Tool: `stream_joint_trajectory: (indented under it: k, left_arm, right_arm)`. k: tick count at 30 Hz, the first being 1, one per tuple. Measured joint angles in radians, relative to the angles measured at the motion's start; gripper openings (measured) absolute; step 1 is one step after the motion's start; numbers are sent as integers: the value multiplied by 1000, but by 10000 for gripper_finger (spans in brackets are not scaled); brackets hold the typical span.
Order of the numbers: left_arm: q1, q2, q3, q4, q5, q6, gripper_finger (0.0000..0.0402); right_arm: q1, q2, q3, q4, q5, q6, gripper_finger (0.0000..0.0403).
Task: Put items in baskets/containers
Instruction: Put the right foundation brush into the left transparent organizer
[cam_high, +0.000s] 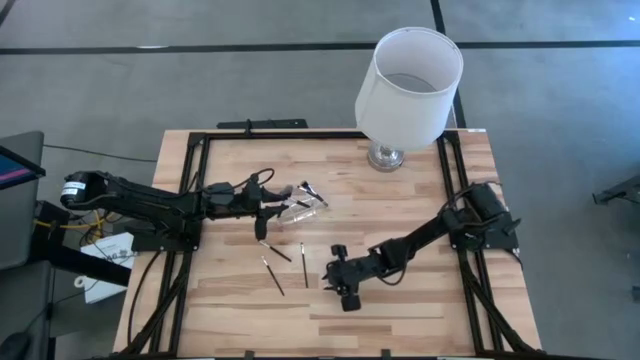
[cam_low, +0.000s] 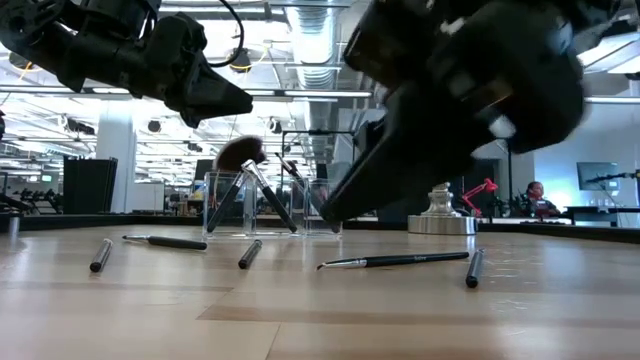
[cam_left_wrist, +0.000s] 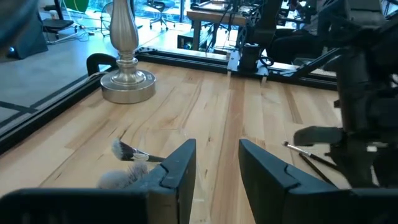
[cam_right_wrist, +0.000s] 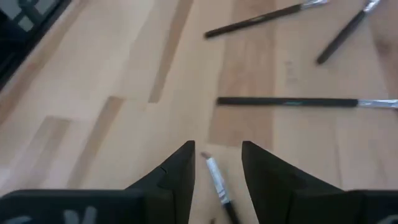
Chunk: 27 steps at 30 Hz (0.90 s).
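Observation:
A small clear cup (cam_high: 298, 206) stands on the wooden table and holds several dark brushes, one with a fluffy head (cam_low: 240, 152). My left gripper (cam_high: 272, 208) is open and empty just left of the cup, above the table (cam_left_wrist: 217, 155). Several more brushes lie flat on the table (cam_high: 275, 250), (cam_high: 272, 276), (cam_high: 304, 264). My right gripper (cam_high: 331, 270) is open and low over the table. Its fingers stand on either side of one thin brush (cam_right_wrist: 215, 180) that lies on the wood. I cannot tell whether they touch it.
A lamp with a white shade (cam_high: 408, 75) on a silver base (cam_left_wrist: 127, 84) stands at the table's far edge. A black frame (cam_high: 190, 180) runs along the table's sides. Three brushes (cam_right_wrist: 286, 102) lie ahead of my right gripper.

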Motion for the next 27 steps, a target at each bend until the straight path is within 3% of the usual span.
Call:
stream_joint_trajectory:
  k: [4,9,19,27]
  left_arm:
    - [0,0,0,8,0,0,117]
    - [0,0,0,14,0,0,117]
    - [0,0,0,18,0,0,117]
    - [0,0,0,23,0,3,117]
  right_arm:
    - [26,5,0,-14,8,-1,122]
    - [23,5,-1,-72,105,-8,121]
    - [-8,92,4,-32,37,49,121]
    - [3,69,2,-31,98,20,120]
